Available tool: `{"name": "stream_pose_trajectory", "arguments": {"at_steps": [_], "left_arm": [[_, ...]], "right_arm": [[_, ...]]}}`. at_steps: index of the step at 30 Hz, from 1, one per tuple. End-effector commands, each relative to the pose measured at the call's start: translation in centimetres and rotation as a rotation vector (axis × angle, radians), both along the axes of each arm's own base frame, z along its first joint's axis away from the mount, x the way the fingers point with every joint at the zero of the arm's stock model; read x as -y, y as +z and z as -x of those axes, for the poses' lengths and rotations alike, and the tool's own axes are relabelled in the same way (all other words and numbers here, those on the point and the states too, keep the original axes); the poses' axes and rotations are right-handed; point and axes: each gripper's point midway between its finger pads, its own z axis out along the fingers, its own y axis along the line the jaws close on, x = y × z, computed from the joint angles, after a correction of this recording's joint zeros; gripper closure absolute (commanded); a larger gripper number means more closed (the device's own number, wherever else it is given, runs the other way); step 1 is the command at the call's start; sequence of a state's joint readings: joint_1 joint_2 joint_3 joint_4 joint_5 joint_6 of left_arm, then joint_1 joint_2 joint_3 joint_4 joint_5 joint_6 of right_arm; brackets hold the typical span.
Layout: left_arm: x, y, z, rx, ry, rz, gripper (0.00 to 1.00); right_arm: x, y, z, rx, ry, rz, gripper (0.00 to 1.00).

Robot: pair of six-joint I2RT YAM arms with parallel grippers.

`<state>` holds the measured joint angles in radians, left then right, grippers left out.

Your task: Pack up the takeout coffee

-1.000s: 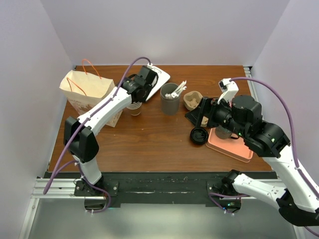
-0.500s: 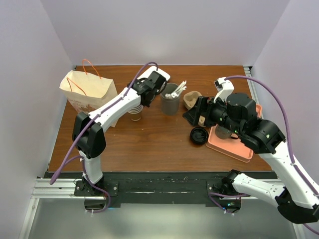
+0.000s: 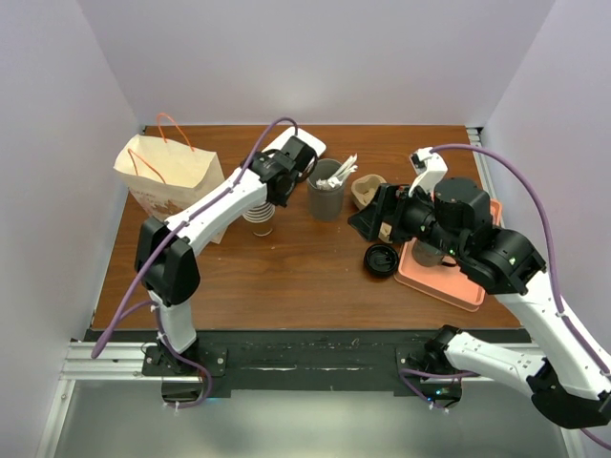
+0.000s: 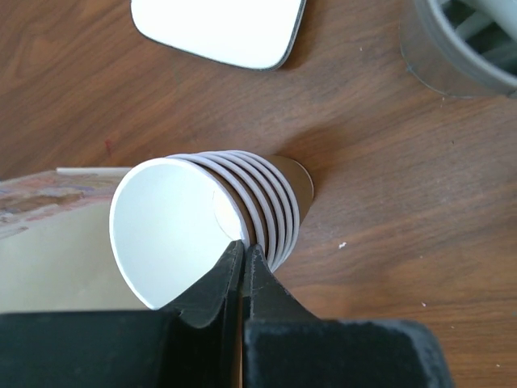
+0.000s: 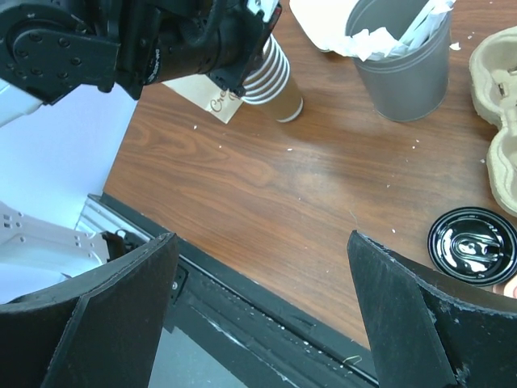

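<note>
Left gripper (image 4: 242, 252) has its fingers pressed together at the rim of the cup stack (image 4: 202, 218). Right gripper (image 5: 258, 242) hangs wide apart. The coffee cup (image 3: 426, 254), mostly hidden, stands on the pink tray (image 3: 449, 284) at the table's 4 o'clock, with a black lid (image 3: 381, 259) at its 9.

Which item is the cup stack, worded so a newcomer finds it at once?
Start at the paper bag on the far left of the table. Just right of it, before the grey cup of utensils, is the stack of cups, standing upright. Unlike its neighbours it is a lidless nest of white rims over a tan base, and the left gripper is shut on its top rim.
</note>
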<state>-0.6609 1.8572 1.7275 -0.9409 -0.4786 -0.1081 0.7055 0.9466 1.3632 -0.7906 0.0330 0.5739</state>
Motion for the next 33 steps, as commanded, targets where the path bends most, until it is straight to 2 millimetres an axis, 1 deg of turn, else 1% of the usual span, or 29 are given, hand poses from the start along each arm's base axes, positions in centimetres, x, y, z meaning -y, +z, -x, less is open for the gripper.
{"name": "stream_pose_trajectory", "arguments": {"at_steps": [1, 2, 3, 4, 5, 6, 7, 8, 9, 10, 11, 12, 13, 14, 15, 16, 17, 19, 20, 21, 22, 23, 27, 29, 31, 33], "left_arm": [[-0.1, 0.8, 1.7, 0.010, 0.018, 0.042, 1.00], [0.1, 1.5, 1.7, 0.025, 0.016, 0.075, 1.00], [0.2, 3.1, 1.7, 0.071, 0.015, 0.130, 1.00], [0.2, 3.8, 2.1, 0.086, 0.019, 0.166, 1.00], [0.2, 3.9, 2.4, 0.085, 0.020, 0.180, 1.00], [0.1, 3.4, 3.1, 0.064, 0.011, 0.192, 1.00], [0.1, 3.0, 3.6, 0.050, 0.013, 0.208, 1.00], [0.3, 3.2, 4.3, 0.040, 0.004, 0.233, 1.00], [0.1, 2.3, 4.8, 0.024, 0.004, 0.237, 1.00], [0.0, 2.1, 5.2, 0.018, 0.005, 0.249, 1.00], [0.0, 2.1, 5.5, 0.021, 0.002, 0.261, 1.00], [-0.1, 2.1, 6.2, 0.019, -0.007, 0.280, 1.00], [-0.2, 2.2, 6.5, 0.021, -0.012, 0.291, 1.00], [-0.2, 2.9, 7.0, 0.031, -0.026, 0.317, 1.00], [-0.3, 2.6, 7.4, 0.030, -0.037, 0.326, 1.00], [-0.3, 2.6, 7.7, 0.031, -0.053, 0.336, 1.00], [-0.2, 3.3, 8.1, 0.044, -0.070, 0.364, 1.00], [-0.5, 3.2, 8.7, 0.045, -0.078, 0.373, 1.00], [-0.3, 3.8, 9.1, 0.053, -0.092, 0.400, 1.00], [-0.3, 3.7, 9.3, 0.055, -0.098, 0.409, 1.00], [-0.3, 3.9, 9.5, 0.059, -0.106, 0.420, 1.00], [-0.2, 4.0, 9.7, 0.058, -0.114, 0.432, 1.00], [-0.1, 4.2, 10.1, 0.063, -0.133, 0.451, 1.00], [-0.2, 4.0, 10.0, 0.056, -0.126, 0.436, 1.00], [-0.2, 3.9, 9.9, 0.054, -0.128, 0.425, 1.00], [-0.6, 4.4, 9.3, 0.075, -0.115, 0.396, 1.00]], "right_arm": [[-0.5, 0.2, -0.4, 0.003, -0.004, -0.040, 0.11], [-0.3, -0.6, -0.9, -0.027, -0.050, -0.036, 0.11], [-0.1, -1.4, -1.4, -0.053, -0.087, -0.027, 0.12], [0.0, -2.7, -2.1, -0.099, -0.150, -0.026, 0.12], [-0.7, -2.5, -2.7, -0.109, -0.168, -0.076, 0.12], [-1.5, -3.9, -3.2, -0.139, -0.163, -0.081, 0.13], [-2.2, -4.1, -3.6, -0.146, -0.162, -0.108, 0.16], [-3.1, -3.8, -4.4, -0.158, -0.177, -0.172, 0.18], [-4.0, -5.4, -5.2, -0.200, -0.194, -0.167, 0.19], [-4.6, -5.8, -5.8, -0.229, -0.216, -0.197, 0.23], [-5.5, -5.9, -6.6, -0.234, -0.222, -0.228, 0.25], [-6.1, -6.6, -7.0, -0.263, -0.225, -0.239, 0.27], [-7.2, -8.1, -7.5, -0.310, -0.216, -0.234, 0.29], [-8.2, -7.9, -8.1, -0.318, -0.212, -0.281, 0.32], [-8.8, -8.4, -8.3, -0.335, -0.206, -0.293, 0.33], [-10.0, -9.2, -9.0, -0.367, -0.206, -0.319, 0.33], [-10.4, -9.6, -9.3, -0.377, -0.213, -0.329, 0.34], [-11.6, -10.4, -10.1, -0.404, -0.229, -0.356, 0.36], [-12.0, -10.9, -10.4, -0.419, -0.239, -0.362, 0.36], [-12.4, -11.1, -10.6, -0.433, -0.245, -0.373, 0.37], [-13.1, -10.8, -10.7, -0.440, -0.243, -0.410, 0.37], [-13.6, -11.5, -10.9, -0.456, -0.242, -0.412, 0.37], [-15.9, -12.1, -10.6, -0.483, -0.212, -0.428, 0.39], [-16.3, -12.7, -10.5, -0.497, -0.211, -0.413, 0.39], [-16.2, -13.3, -10.5, -0.504, -0.216, -0.399, 0.39], [-16.3, -13.2, -10.4, -0.499, -0.209, -0.393, 0.39]]}}
